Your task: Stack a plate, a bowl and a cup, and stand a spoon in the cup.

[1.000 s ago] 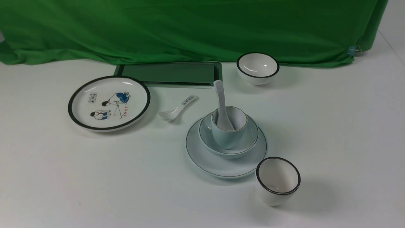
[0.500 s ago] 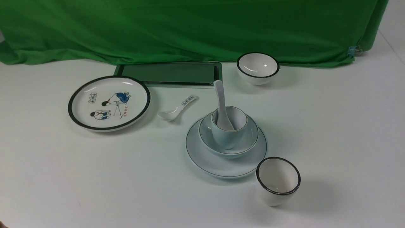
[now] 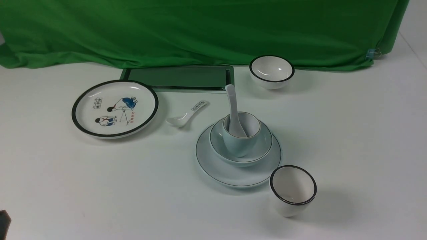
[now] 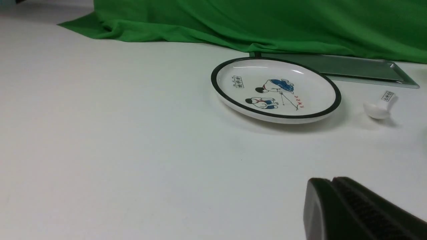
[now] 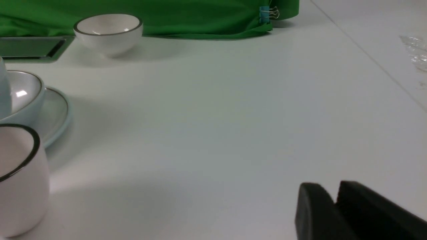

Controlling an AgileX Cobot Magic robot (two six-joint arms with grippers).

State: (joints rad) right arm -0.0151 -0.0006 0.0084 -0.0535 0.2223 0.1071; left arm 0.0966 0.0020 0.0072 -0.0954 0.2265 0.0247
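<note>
The pale blue plate (image 3: 213, 166) lies at the table's middle with the shallow pale blue bowl (image 3: 263, 148) on it and the pale blue cup (image 3: 238, 145) in the bowl. The plain white spoon (image 3: 232, 106) stands in the cup, handle up and leaning back. The plate (image 5: 53, 116) and bowl (image 5: 23, 93) also show in the right wrist view. My left gripper (image 4: 332, 181) is shut and empty, low over bare table at the near left; a dark tip of it (image 3: 4, 221) shows in the front view. My right gripper (image 5: 333, 191) is part open and empty, right of the stack.
A black-rimmed cartoon plate (image 3: 115, 108) lies at the left, a marked spoon (image 3: 186, 115) beside it. A green tray (image 3: 180, 78) sits at the back, a black-rimmed bowl (image 3: 272, 71) at the back right, a black-rimmed cup (image 3: 293, 190) near the stack's front right. Green cloth hangs behind.
A dark tip of my left gripper has come into the front view at the lower left corner. The dishes have not moved.
</note>
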